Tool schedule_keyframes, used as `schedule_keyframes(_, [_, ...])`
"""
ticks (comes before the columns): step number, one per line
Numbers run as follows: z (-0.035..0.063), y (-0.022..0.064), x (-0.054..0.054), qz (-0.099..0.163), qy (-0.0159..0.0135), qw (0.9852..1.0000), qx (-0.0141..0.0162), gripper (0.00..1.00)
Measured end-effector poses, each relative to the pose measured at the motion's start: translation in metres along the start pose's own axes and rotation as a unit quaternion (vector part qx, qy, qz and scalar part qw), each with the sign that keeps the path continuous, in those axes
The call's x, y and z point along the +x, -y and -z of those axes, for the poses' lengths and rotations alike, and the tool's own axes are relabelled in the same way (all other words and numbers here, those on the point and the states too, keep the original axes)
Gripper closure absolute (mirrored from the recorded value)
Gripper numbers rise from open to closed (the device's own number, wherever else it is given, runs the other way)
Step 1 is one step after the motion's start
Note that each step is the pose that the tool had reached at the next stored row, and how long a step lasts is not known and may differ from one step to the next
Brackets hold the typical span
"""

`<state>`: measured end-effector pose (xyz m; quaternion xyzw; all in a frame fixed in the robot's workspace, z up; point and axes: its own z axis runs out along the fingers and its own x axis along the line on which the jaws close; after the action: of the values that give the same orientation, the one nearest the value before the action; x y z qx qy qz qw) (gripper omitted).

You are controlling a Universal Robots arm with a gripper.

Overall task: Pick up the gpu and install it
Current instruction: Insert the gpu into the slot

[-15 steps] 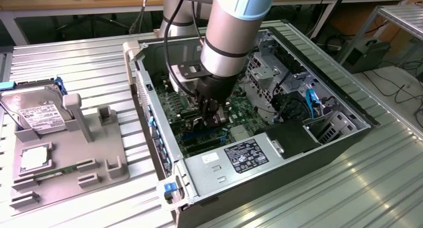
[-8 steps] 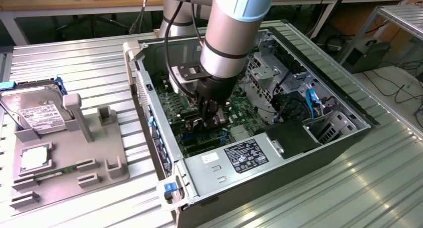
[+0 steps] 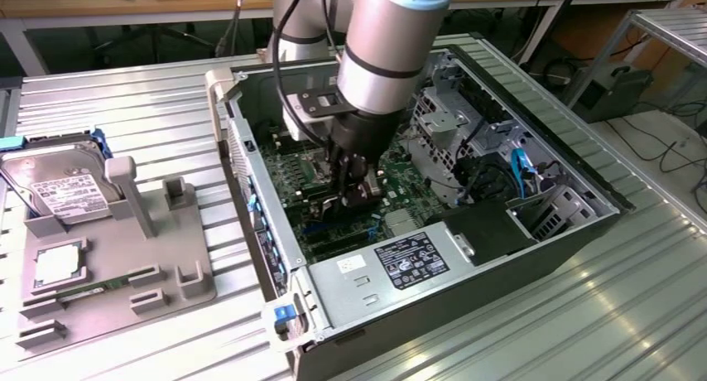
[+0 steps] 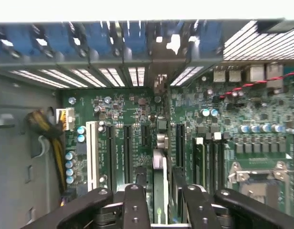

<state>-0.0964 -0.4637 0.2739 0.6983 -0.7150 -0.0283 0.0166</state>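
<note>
My gripper (image 3: 351, 195) reaches down inside the open computer case (image 3: 260, 224), just above the green motherboard (image 4: 261, 114). In the wrist view the gpu (image 4: 159, 177) is seen edge-on as a thin upright card standing in a motherboard slot. Its silver bracket (image 4: 160, 81) runs up to the case's rear slot openings. My two black fingers (image 4: 137, 206) stand on either side of the card, with a small gap to it on each side. The gripper (image 4: 166, 207) is open and holds nothing.
The power supply (image 3: 409, 261) and the drive cage with a blue cable (image 3: 519, 170) crowd the case on the exterior view's right. A grey fixture (image 3: 122, 273) on the exterior view's left carries a hard drive (image 3: 61, 189) and a green RAM stick (image 3: 105, 283).
</note>
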Motion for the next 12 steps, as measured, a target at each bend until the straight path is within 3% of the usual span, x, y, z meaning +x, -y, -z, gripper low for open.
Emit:
schedule_keyframes(3, [0.0165, -0.001, 0.0, 0.0, 0.0001, 1.0, 0.0, 0.66])
schedule_keyframes(4, [0.0198, -0.0013, 0.0, 0.0, 0.0, 1.0, 0.0, 0.74])
schedule_keyframes(5, [0.0214, -0.0016, 0.0, 0.0, 0.0, 1.0, 0.0, 0.81])
schedule_keyframes(7, [0.0217, -0.0023, -0.001, 0.0, 0.0002, 1.0, 0.0001, 0.81])
schedule_keyframes(8, [0.0217, -0.0023, -0.001, 0.0, 0.0002, 1.0, 0.0001, 0.87])
schedule_keyframes(12, [0.0218, -0.0023, -0.001, 0.0, 0.0001, 1.0, 0.0001, 0.89])
